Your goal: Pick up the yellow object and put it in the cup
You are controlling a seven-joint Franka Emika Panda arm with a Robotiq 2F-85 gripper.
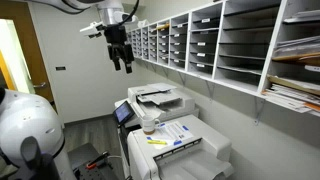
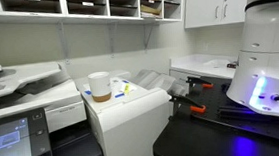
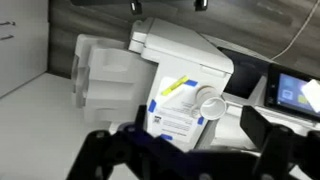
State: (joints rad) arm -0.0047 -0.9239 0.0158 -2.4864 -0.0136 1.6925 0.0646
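Note:
The yellow object (image 1: pixel 157 142) lies flat on top of the nearer white printer (image 1: pixel 190 150), next to a sheet with blue tape corners. It also shows in the wrist view (image 3: pixel 175 86) and as a thin strip in an exterior view (image 2: pixel 123 88). The cup (image 1: pixel 149 124) stands upright on the same printer top, close to the yellow object; it shows in both exterior views (image 2: pixel 100 86) and from above in the wrist view (image 3: pixel 210 105). My gripper (image 1: pixel 126 62) hangs high above the printers, open and empty. Its dark fingers (image 3: pixel 190 152) frame the bottom of the wrist view.
A second printer (image 1: pixel 155 98) with a touchscreen (image 2: pixel 14 135) stands beside the first. Wall shelves of paper trays (image 1: pixel 220 45) run above. A small blue item (image 1: pixel 178 141) lies on the printer top. A black table with the white robot base (image 2: pixel 268 58) stands alongside.

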